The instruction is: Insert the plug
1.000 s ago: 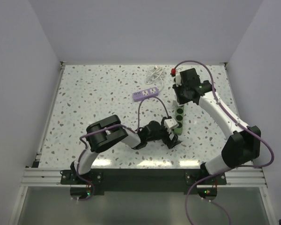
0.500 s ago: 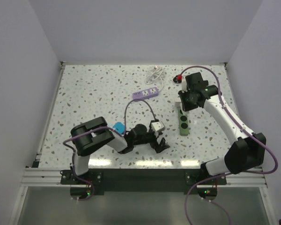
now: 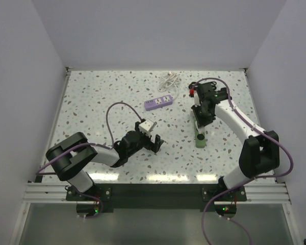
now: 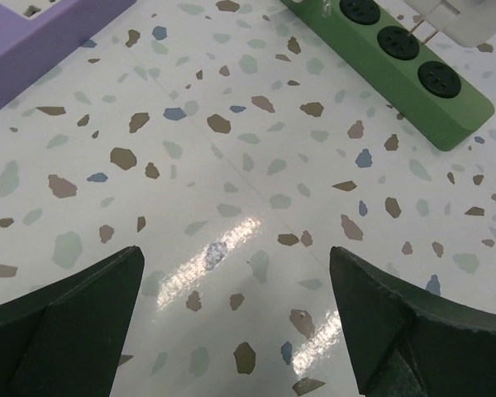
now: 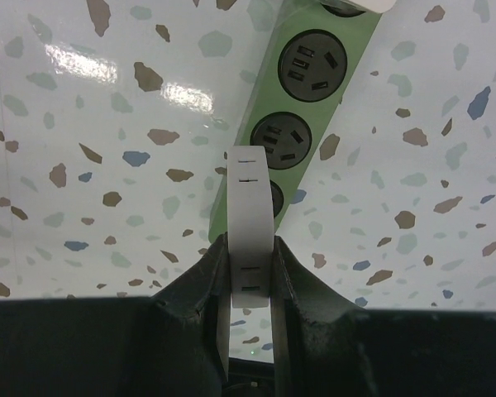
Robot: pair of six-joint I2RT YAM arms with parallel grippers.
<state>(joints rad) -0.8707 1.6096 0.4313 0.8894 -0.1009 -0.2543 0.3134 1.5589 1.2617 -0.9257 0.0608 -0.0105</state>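
Two arms, as I watched: right jaws gripped the plug [image 5: 250, 217] above the green strip [image 5: 314, 68]; left jaws gaped open over the table [image 4: 231, 207].

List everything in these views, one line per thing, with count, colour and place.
table: 1, white with coloured speckles, under everything
purple power strip: 1, purple, lying flat at the far centre of the table
green power strip: 1, green with black sockets, right of centre, its far end under the right gripper
white cable: 1, white, coiled near the far edge behind the purple power strip
white plug: 1, white, pinched over the green power strip
left gripper: 1, black, open and empty, low over bare table near the centre
right gripper: 1, black, shut on the white plug
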